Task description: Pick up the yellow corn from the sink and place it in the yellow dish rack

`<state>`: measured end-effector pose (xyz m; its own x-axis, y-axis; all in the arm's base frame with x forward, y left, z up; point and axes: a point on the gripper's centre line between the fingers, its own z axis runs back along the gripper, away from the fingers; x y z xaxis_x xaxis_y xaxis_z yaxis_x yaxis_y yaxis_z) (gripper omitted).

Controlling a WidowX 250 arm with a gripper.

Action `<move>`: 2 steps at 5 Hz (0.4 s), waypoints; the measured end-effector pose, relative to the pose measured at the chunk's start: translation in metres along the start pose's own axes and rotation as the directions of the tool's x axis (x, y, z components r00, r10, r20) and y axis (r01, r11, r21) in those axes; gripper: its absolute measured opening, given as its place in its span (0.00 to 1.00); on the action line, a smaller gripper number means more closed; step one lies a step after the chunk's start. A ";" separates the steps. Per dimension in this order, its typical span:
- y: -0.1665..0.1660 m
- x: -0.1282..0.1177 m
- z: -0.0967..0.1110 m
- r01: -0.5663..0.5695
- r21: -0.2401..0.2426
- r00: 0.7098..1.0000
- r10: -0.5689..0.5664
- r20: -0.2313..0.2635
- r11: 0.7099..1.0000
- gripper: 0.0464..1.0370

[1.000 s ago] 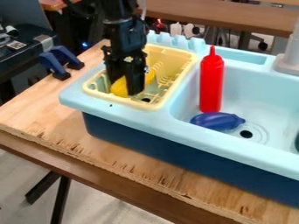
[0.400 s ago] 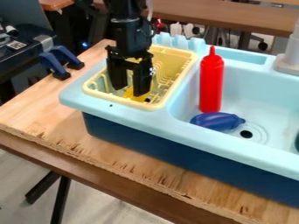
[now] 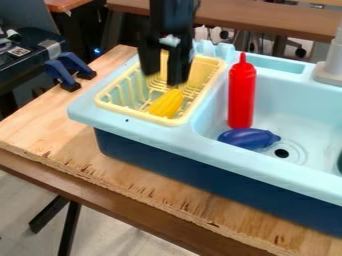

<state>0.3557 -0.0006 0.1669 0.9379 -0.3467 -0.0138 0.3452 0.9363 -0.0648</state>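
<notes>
One spread black hand (image 3: 161,79) above the yellow basket (image 3: 137,115), upper left of the frame, with the yellow corn (image 3: 166,104) lying inside near the basket's front rim.
The hand's fingers stand apart with a gap between them, one tip near the corn's upper end. To the right, past the sink's (image 3: 127,131) pale blue divider, the red bottle (image 3: 242,97) stands upright in the basin, a blue toy (image 3: 247,138) beside its base; the wooden worktop (image 3: 50,122) extends along the sink's front edge.
</notes>
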 end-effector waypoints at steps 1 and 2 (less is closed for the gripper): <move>-0.038 0.000 0.046 0.096 0.046 0.994 -0.098 0.046 0.994 0.96; -0.084 0.003 0.051 0.222 0.035 0.975 -0.222 0.019 0.975 0.96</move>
